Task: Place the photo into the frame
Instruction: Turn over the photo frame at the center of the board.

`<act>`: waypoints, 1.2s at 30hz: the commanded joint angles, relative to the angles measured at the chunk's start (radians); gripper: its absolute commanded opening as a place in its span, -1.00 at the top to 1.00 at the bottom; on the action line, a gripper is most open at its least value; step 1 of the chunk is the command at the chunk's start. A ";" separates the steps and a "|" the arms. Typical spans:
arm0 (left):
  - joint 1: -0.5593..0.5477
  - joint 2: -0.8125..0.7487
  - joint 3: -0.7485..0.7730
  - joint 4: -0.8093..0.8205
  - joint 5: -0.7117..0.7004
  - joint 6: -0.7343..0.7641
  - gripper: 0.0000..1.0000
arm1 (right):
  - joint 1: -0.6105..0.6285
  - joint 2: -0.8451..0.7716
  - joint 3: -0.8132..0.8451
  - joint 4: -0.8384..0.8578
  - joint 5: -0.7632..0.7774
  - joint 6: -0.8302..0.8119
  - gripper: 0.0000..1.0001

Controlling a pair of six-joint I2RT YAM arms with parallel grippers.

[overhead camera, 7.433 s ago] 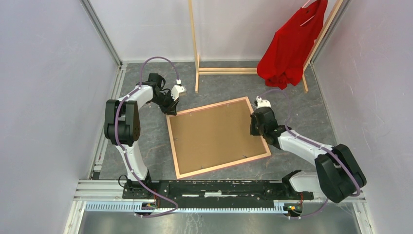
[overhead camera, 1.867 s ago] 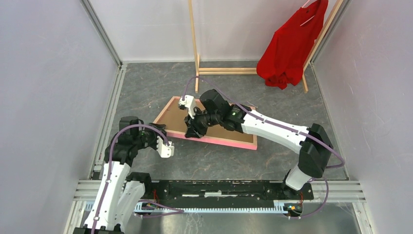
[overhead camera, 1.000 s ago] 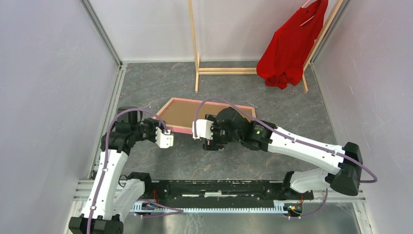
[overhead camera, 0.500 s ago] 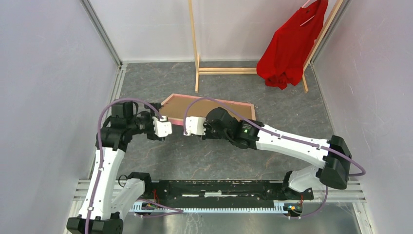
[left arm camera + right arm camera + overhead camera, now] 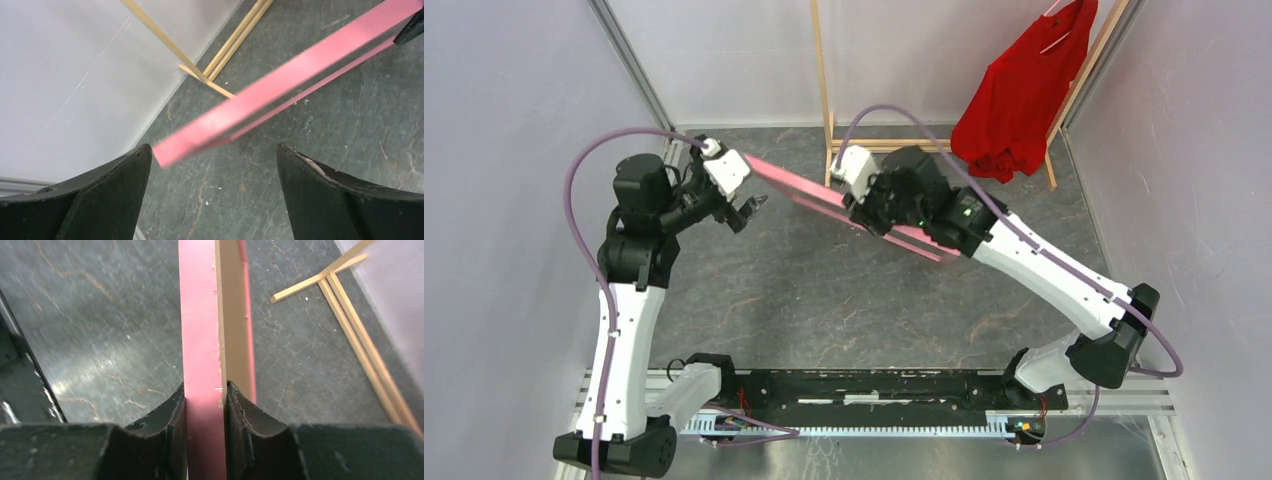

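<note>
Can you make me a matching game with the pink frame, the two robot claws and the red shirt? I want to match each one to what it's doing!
Things:
1. frame
2. left gripper
3. right gripper
4. red shirt

What it's doing:
A. hanging on the wooden rack
B. open wide, nothing pinched
C. pink, tipped up on its edge
D. squeezed shut on the frame

Pairs: 1-C, 2-B, 3-D, 4-A

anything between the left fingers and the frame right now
Nothing visible does. The left gripper is open and the pink end of the frame shows in its gap, only floor behind. The right gripper clamps the frame's edge.
</note>
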 commanded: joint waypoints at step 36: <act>0.040 0.134 -0.034 -0.086 0.108 -0.243 -0.88 | -0.380 -0.232 -0.296 0.754 -0.674 1.174 0.64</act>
